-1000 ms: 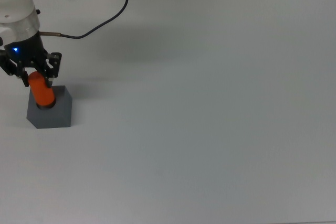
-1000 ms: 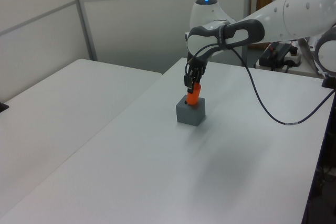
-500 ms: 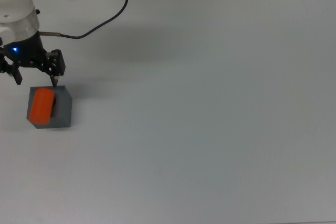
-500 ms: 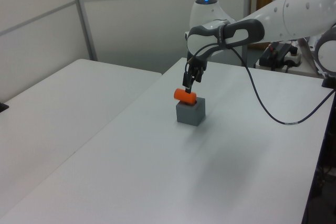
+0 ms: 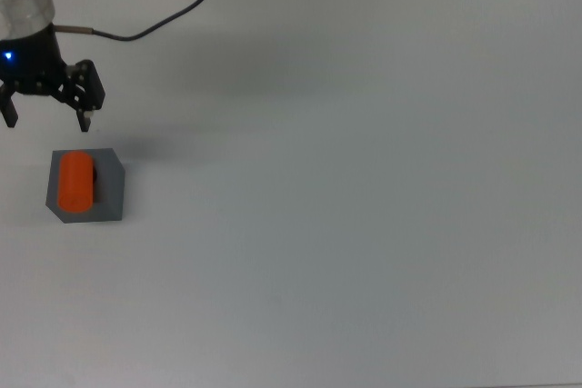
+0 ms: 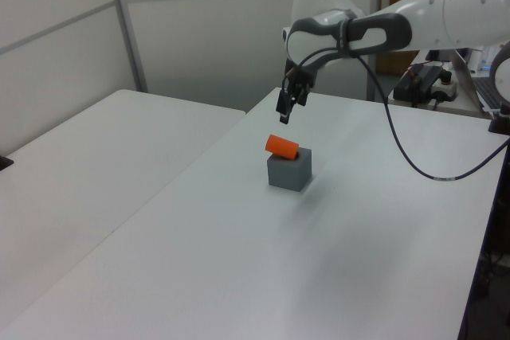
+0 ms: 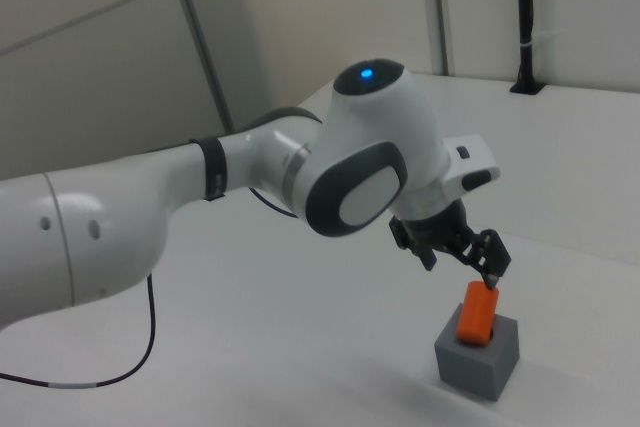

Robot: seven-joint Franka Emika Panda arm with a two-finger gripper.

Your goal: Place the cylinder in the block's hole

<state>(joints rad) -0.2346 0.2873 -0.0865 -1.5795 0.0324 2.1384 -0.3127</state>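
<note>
The cylinder (image 5: 76,182) leans at a slant across the top face of the block (image 5: 102,202), which stands near the left edge of the table (image 5: 364,179) in the top view, roughly midway between that view's near and far edges. In the left view the cylinder (image 6: 281,146) lies tilted and overhangs the block's (image 6: 291,173) top edge toward the left view's left; in the right view it (image 7: 477,312) looks propped at a slant on the block (image 7: 480,356). A little of the hole's dark rim shows beside it, but the rest cannot be made out under it; the cylinder appears not properly seated, since it is not standing upright in the recess, though whether one end dips into it cannot be told. The gripper (image 5: 47,115) hangs above and beyond the block, clear of both things, its fingers spread apart and holding nothing; the same shows in the left view (image 6: 286,109) and the right view (image 7: 464,255). The cylinder looks small, rigid and light, with a smooth rounded skin that is likely to roll or slip under a glancing touch, and its perch looks unsteady. A sound hold would probably be across its curved sides near mid-length, fingers square to its axis, so that it can be swung upright over the recess. The block looks heavier and matte, likely to stay put under a gentle touch.
</note>
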